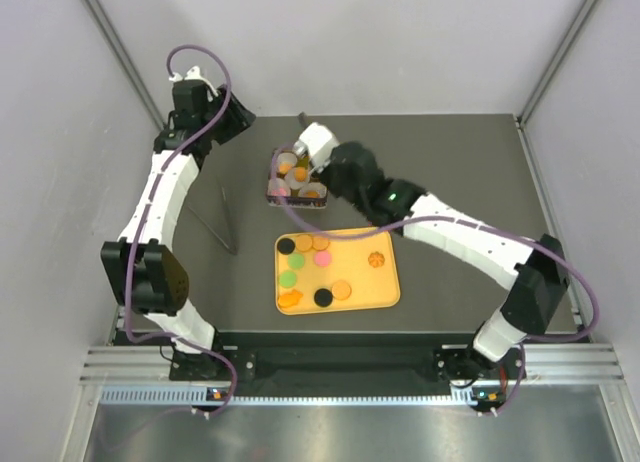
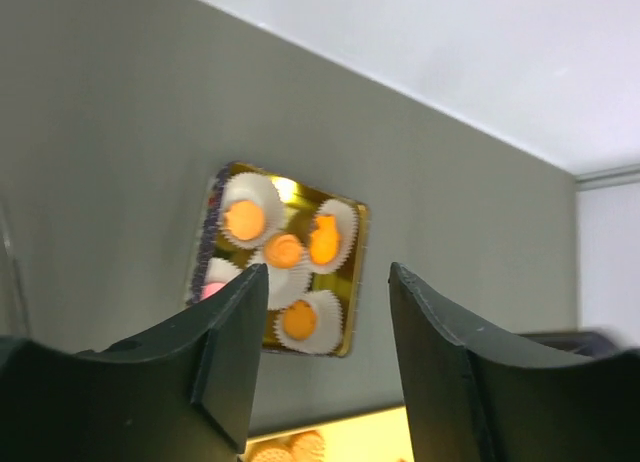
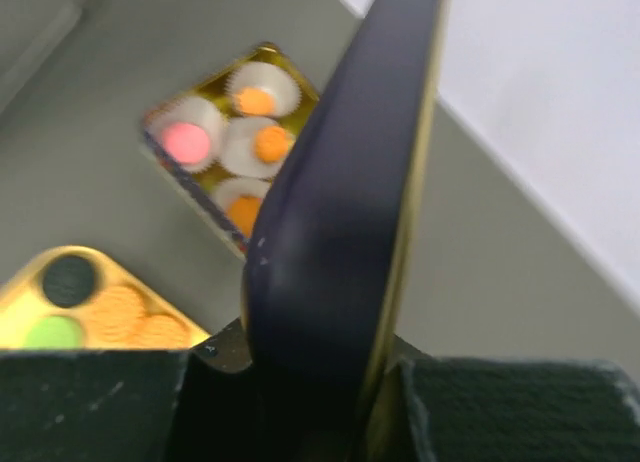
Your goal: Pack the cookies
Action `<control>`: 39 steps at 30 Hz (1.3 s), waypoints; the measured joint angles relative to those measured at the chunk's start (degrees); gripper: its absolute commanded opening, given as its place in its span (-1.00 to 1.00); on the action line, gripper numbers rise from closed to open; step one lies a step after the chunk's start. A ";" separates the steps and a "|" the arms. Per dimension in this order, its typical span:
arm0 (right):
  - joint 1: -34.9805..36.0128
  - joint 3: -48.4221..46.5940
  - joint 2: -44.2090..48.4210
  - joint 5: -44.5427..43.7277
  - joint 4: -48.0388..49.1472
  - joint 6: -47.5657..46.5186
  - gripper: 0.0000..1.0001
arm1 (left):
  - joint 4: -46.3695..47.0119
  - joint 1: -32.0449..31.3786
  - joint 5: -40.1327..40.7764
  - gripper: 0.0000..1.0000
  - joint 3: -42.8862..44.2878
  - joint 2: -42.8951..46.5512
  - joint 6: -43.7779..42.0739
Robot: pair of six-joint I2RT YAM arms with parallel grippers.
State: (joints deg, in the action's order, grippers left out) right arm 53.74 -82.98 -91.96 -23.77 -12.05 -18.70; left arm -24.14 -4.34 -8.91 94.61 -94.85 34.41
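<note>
Loose cookies point(image 1: 323, 258) in orange, pink, green and black lie on the yellow tray point(image 1: 390, 292). More cookies point(image 2: 284, 250) sit in white paper cups inside a gold box point(image 1: 277, 192) behind the tray. My right gripper point(image 1: 305, 162) hovers over that box, shut on a dark navy lid point(image 3: 340, 182) with a gold rim, which stands on edge between the jaws point(image 3: 310, 372). The box point(image 3: 160, 117) and the tray's corner point(image 3: 20, 297) lie below and to the left of it. My left gripper point(image 1: 238, 122) is raised at the back left, open and empty point(image 2: 325, 282), facing the box.
A thin metal V-shaped tool point(image 1: 218, 220) lies on the dark table left of the tray. Grey walls close in the table at the back and on both sides.
</note>
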 measured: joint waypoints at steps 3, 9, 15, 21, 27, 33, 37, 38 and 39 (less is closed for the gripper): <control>-8.90 -3.61 -0.09 14.43 -4.57 9.07 -1.00 | 1.09 0.02 1.62 0.08 -2.25 -1.57 -0.02; -24.68 -6.25 -3.28 42.69 -2.32 28.39 -1.00 | 2.56 -0.09 2.84 0.15 -6.12 -9.33 -0.57; -30.36 -6.47 -12.35 60.92 8.46 46.29 -1.00 | 5.16 -0.33 2.54 0.23 -6.29 -17.03 -1.70; -33.79 -6.47 -19.04 69.18 17.33 58.64 -1.00 | 6.56 -0.87 2.78 0.09 -6.21 -21.20 -2.91; -35.87 -6.73 -22.53 74.40 28.26 68.35 -1.00 | 8.13 -1.44 3.02 -0.17 -7.19 -22.32 -3.23; -37.09 -6.71 -24.85 77.05 35.50 74.07 -1.00 | 9.29 -1.73 3.06 -0.37 -9.25 -22.32 -3.89; -37.59 -6.67 -25.57 77.99 38.86 76.43 -1.00 | 9.64 -1.88 3.21 -0.55 -9.97 -22.32 -4.31; -37.70 -6.62 -25.66 78.09 39.41 76.85 -1.00 | 9.90 -1.92 3.23 -0.57 -10.12 -22.27 -4.39; -37.81 -6.51 -25.66 78.23 40.00 77.05 -1.00 | 10.01 -1.99 3.34 -0.65 -10.19 -22.18 -4.70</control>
State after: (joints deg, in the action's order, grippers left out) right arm 15.92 -89.49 -117.62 54.46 27.94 58.35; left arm -14.13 -6.33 -5.56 84.42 -117.03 29.71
